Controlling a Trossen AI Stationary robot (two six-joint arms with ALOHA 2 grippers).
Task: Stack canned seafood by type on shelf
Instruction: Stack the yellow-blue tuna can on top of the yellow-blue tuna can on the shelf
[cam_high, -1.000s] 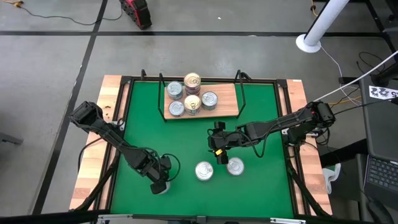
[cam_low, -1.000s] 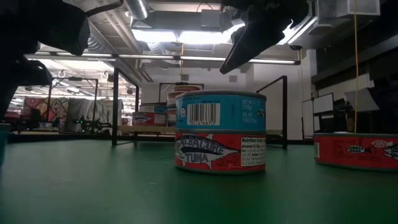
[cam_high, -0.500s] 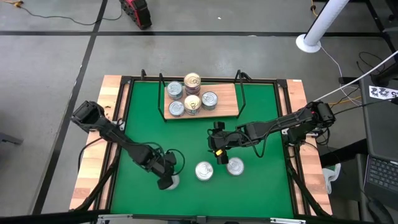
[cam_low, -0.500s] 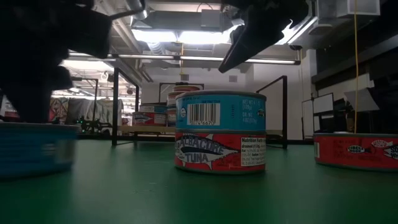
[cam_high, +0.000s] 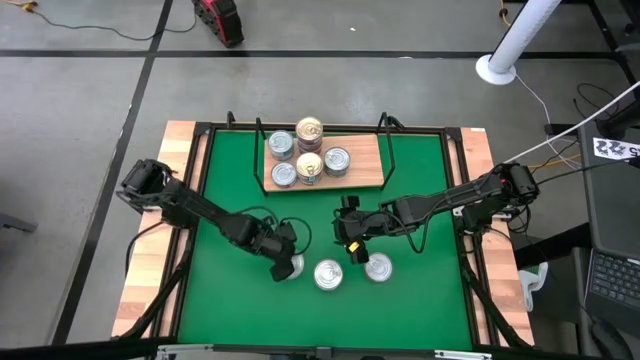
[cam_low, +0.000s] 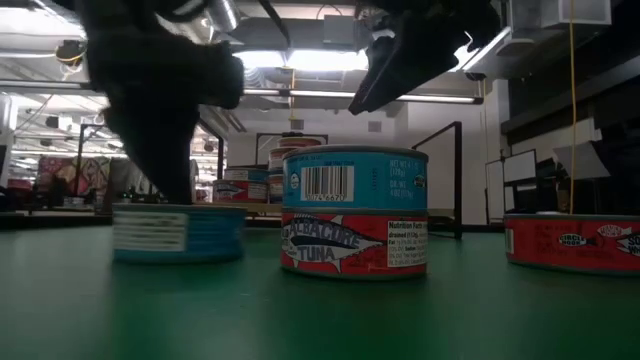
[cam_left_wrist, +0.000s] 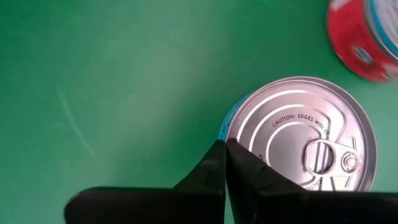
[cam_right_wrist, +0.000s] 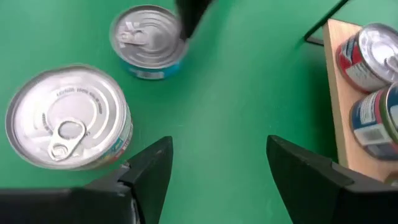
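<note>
Four loose tins sit in a row at lower centre of the green bench (cam_high: 230, 300) in the high view: a blue-sided tin (cam_high: 288, 266) at left, a middle stack of two and a right tin (cam_high: 378, 267). The left fingers (cam_high: 281, 268), pressed together with nothing between them, rest against the blue-sided tin's rim; its silver lid (cam_left_wrist: 305, 140) reads "CAUTION: EDGES WILL", the rest hidden. From bench height, the middle stack (cam_low: 354, 212) shows a barcode on its blue upper tin and "TUNA" on the red tin below, beside a "Nutrition Facts" panel; smaller print is unreadable. The red tin (cam_low: 572, 241) at that frame's right edge carries text too small to read. The right fingers (cam_high: 353, 246), spread wide and empty, hang above the bench just up-left of the right tin. Six or so tins, some stacked, stand on the wooden shelf (cam_high: 372, 172) at upper centre.
</note>
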